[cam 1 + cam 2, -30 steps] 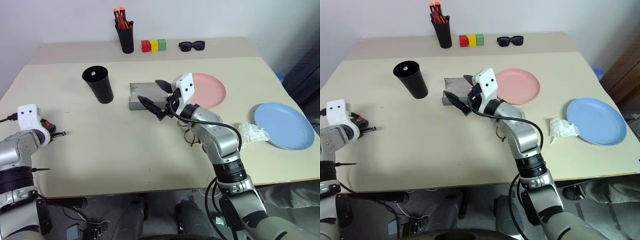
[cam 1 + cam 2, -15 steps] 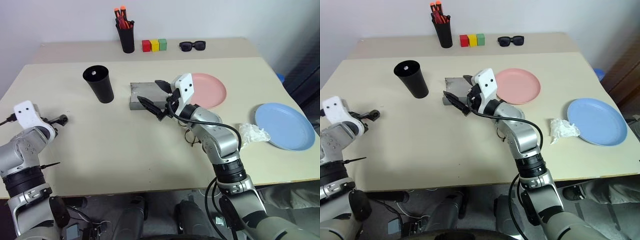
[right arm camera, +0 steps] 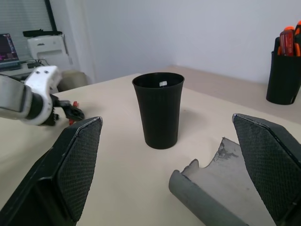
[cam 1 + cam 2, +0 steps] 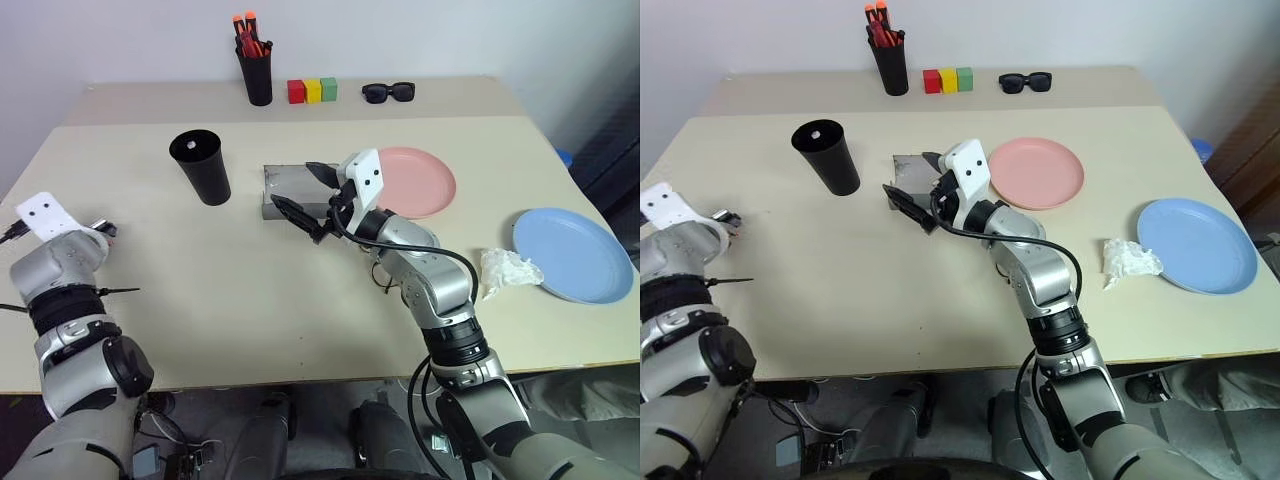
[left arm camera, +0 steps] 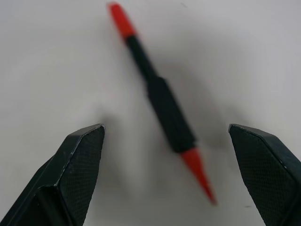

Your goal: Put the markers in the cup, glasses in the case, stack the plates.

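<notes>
The red-capped marker (image 5: 162,101) lies flat on the table (image 4: 250,290) just in front of my left gripper (image 5: 169,179), between its two spread fingers, and I am not touching it. It lies at a slant across the gap, so if I close now I judge the fingers may catch only one end and make it spin or roll away to the table edge, which is close on my left side.

The black cup (image 4: 202,168) stands upright, well away from my left gripper, forward and toward my right. A small white thing shows inside it, perhaps the second marker, but I cannot tell. The cup is narrow at the foot, so a marker dropped against its rim could tip it.

My right gripper (image 4: 308,196) hangs fully open over the near end of the grey case (image 4: 285,188), holding nothing. The pink plate (image 4: 425,180) is just beyond it on its right side, the blue plate (image 4: 572,252) well apart.
</notes>
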